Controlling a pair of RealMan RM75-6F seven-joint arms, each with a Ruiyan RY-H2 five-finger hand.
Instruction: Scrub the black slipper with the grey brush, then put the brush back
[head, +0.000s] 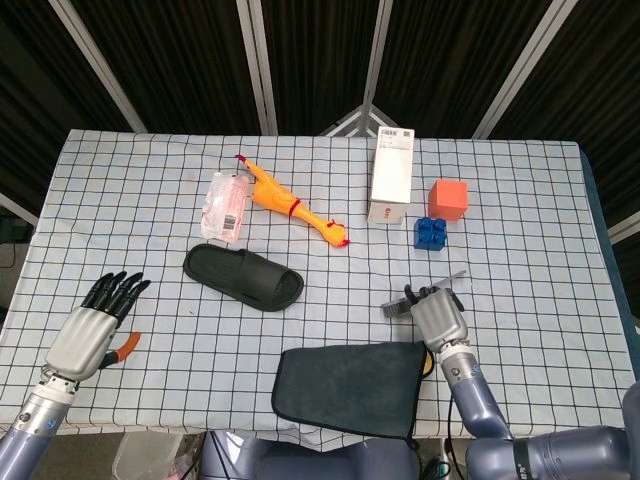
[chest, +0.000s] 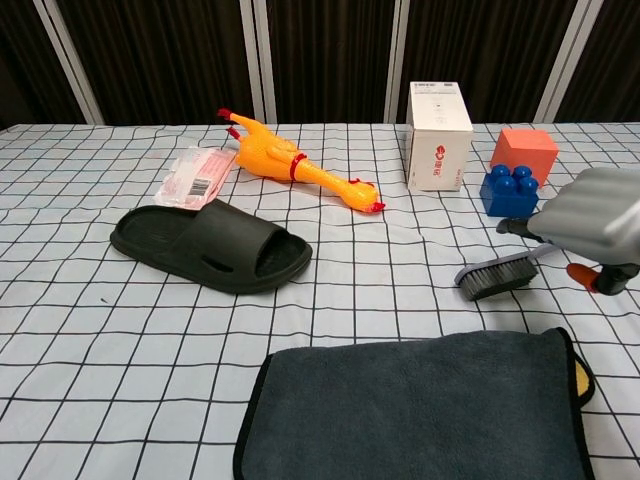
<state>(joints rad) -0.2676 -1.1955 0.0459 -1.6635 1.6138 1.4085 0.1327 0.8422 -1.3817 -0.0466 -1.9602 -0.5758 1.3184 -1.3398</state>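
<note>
The black slipper (head: 243, 276) (chest: 210, 246) lies sole down, left of the table's middle. The grey brush (head: 393, 309) (chest: 495, 277) rests on the checked cloth at the right, on its side with bristles toward me, its handle running under my right hand (head: 440, 318) (chest: 597, 218). That hand hovers over the handle end with its dark fingertips (chest: 515, 228) raised and apart, gripping nothing. My left hand (head: 95, 328) is open near the front left edge, fingers spread, far from the slipper; the chest view does not show it.
A dark grey towel (head: 345, 390) (chest: 420, 410) lies at the front edge beside the brush. Behind are a rubber chicken (head: 290, 208), a plastic packet (head: 225, 205), a white box (head: 391, 178), an orange cube (head: 448, 198) and a blue brick (head: 431, 232).
</note>
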